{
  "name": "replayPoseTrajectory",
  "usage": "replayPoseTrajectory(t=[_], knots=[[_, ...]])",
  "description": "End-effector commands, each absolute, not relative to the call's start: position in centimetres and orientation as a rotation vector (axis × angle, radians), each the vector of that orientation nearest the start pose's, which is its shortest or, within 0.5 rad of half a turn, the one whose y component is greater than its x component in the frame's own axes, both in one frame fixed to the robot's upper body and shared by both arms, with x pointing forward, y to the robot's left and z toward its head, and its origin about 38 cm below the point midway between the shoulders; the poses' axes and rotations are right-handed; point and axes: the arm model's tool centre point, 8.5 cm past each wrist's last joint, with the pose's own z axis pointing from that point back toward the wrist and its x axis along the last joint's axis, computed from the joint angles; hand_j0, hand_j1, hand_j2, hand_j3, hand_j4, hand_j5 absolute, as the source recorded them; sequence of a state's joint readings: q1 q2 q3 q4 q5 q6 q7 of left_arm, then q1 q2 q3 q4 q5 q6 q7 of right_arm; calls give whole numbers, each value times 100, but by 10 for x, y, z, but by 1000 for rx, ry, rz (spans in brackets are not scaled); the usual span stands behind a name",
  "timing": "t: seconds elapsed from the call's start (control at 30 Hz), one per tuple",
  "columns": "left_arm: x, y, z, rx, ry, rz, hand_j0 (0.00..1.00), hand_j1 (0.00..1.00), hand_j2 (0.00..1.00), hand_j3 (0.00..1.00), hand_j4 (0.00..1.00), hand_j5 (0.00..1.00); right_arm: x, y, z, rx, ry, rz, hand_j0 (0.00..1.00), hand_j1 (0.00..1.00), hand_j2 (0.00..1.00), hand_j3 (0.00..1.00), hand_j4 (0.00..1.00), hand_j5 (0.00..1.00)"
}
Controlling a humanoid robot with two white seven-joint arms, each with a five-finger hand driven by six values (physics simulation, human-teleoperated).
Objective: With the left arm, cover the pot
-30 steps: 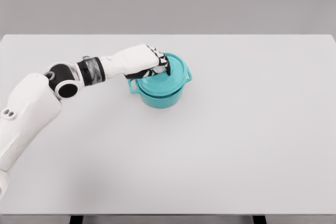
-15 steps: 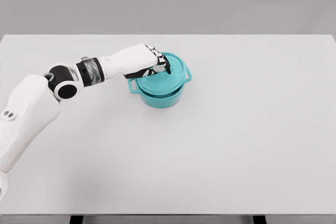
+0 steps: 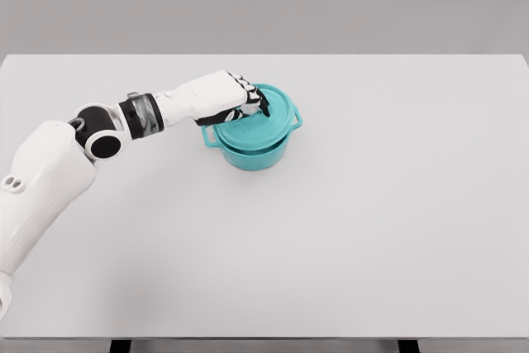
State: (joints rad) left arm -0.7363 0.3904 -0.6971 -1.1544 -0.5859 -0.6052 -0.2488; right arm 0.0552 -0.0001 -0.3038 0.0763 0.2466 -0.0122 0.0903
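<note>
One teal pot (image 3: 252, 142) stands on the pale grey surface (image 3: 372, 229), slightly left of centre in the upper half of the frame. It is round and squat, with a loop handle showing at its left side and another at its right. A matching teal lid (image 3: 277, 113) sits on top, appearing to cover the opening; whether it is fully seated all round cannot be confirmed from this angle.

Left arm enters from the lower left edge, rises through a white upper segment, bends at a black-and-white elbow joint, and extends rightward to the pot. The left robot hand (image 3: 244, 98) lies over the left part of the lid, palm down, its dark-tipped fingers (image 3: 261, 105) curled together over the middle of the lid, apparently closed on the lid's knob.

The knob itself is hidden beneath the fingers, so the contact cannot be seen directly. The hand also masks the lid's upper left rim. The arm's shoulder is cut off by the left edge of the frame.
</note>
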Motion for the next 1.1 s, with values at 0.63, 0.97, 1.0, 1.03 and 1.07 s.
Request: replayPoseTrajectory(t=[0.63,0.97,1.0,1.03,1.07], knots=[[480,165,164,315,-1718,-1951,59,59,59,59,59,59,-59,-256,-258,22,111,-68,100,100,100,100,100,100],[479,165,165,313,-1720,-1951,58,58,58,58,58,58,-59,-256,-258,22,111,-68,100,100,100,100,100,100],[479,164,165,313,-1722,-1952,58,58,58,58,58,58,-59,-256,-258,22,111,-68,100,100,100,100,100,100],[479,164,165,313,-1723,-1952,58,58,58,58,58,58,-59,-256,-258,22,111,-68,100,100,100,100,100,100],[479,165,165,315,-1723,-1952,58,58,58,58,58,58,-59,-256,-258,22,111,-69,100,100,100,100,100,100]])
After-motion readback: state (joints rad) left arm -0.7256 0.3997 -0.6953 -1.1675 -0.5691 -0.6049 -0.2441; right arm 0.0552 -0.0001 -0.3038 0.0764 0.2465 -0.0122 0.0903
